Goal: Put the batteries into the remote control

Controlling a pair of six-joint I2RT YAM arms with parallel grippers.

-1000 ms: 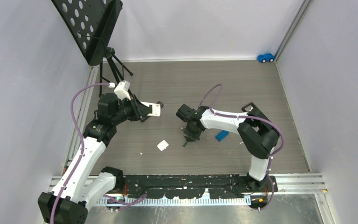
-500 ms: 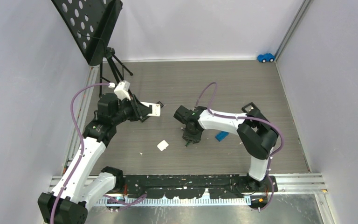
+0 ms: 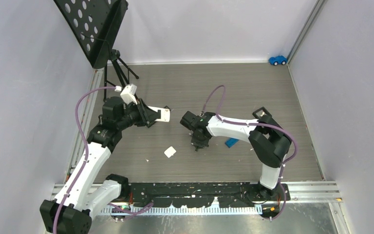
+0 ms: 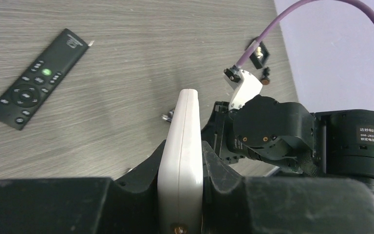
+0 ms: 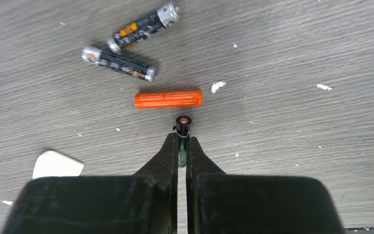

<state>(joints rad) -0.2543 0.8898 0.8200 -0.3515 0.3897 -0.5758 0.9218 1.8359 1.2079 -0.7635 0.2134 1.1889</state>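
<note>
The right gripper [image 5: 182,146] pinches a slim dark-green battery [image 5: 183,127], tip outward; the left gripper [image 4: 181,170] clamps a white remote [image 4: 184,126] edge-on.

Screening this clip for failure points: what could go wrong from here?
Right claw pinches the green battery at its very tips; it may pivot or slip on lifting. The orange battery just ahead could get knocked. Left claw grips the white remote edge-on; pressing a battery in may twist it.

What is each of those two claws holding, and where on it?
Left claw: white remote, by one end. Right claw: green battery, by its body, tip poking out.
</note>
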